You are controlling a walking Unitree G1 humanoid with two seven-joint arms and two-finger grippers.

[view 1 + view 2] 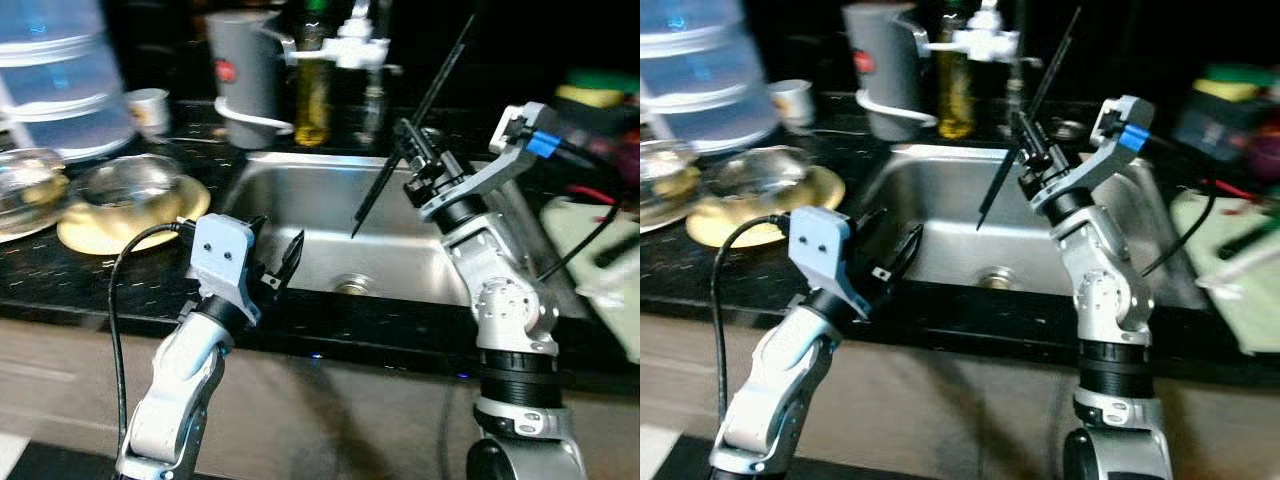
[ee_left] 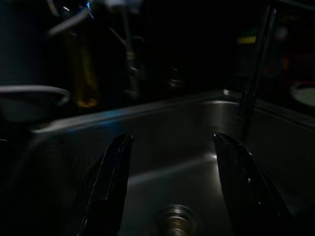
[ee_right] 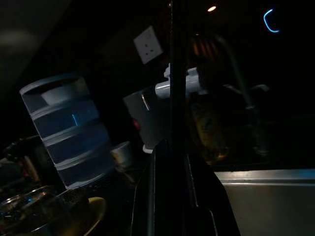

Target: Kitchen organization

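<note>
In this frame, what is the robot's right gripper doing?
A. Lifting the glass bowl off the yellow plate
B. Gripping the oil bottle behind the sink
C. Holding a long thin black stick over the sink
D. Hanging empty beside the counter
C: the right gripper is shut on a long thin black stick that slants above the steel sink, while the left gripper hovers open at the sink's front edge.

I could read no text anywhere. The gray jug [image 1: 245, 75] at about eleven o'clock on the surface carried a red label, but it was too blurred for me to make out.
</note>
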